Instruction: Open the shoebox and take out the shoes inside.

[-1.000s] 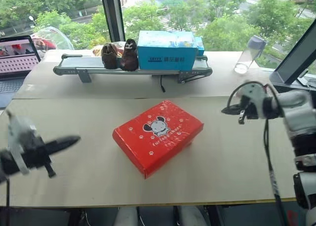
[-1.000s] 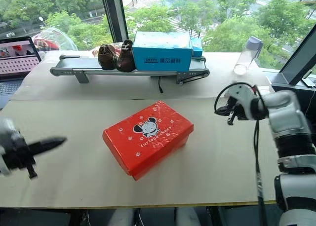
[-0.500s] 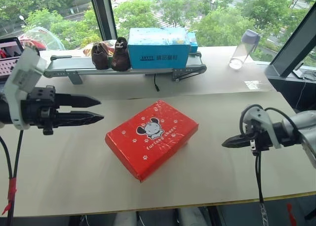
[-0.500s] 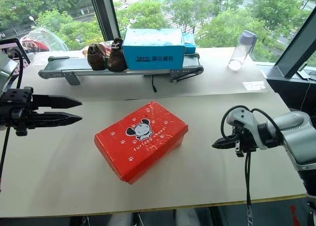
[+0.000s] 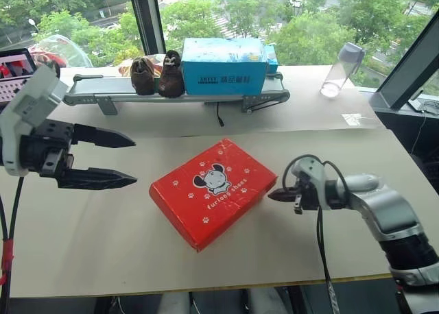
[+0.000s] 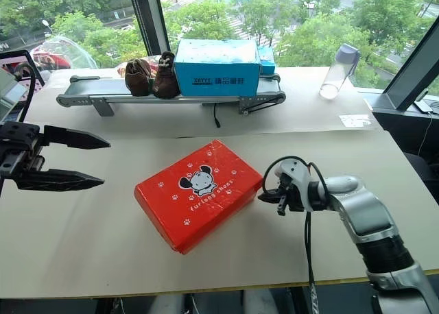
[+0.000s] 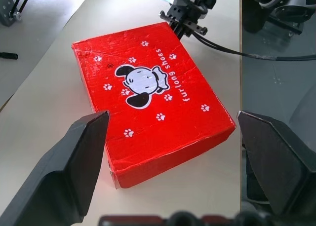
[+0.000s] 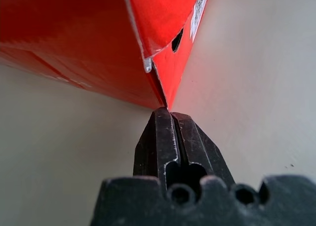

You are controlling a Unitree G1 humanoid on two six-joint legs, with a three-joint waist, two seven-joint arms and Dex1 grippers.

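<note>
Nearer right gripper (image 5: 271, 195) (shoebox (image 5: 212, 192) closed)

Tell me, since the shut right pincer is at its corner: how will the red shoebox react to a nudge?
The shoebox lies flat and low, so it should slide or pivot, not tip. Its creased cardboard may dent. With the right pincer at one corner, it probably turns.

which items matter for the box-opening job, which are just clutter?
Job: shoebox, lid closed; right gripper, fingers shut at its corner; left gripper, fingers open.
Clutter: blue box, brown fuzzy shoes, bottle, laptop.
</note>
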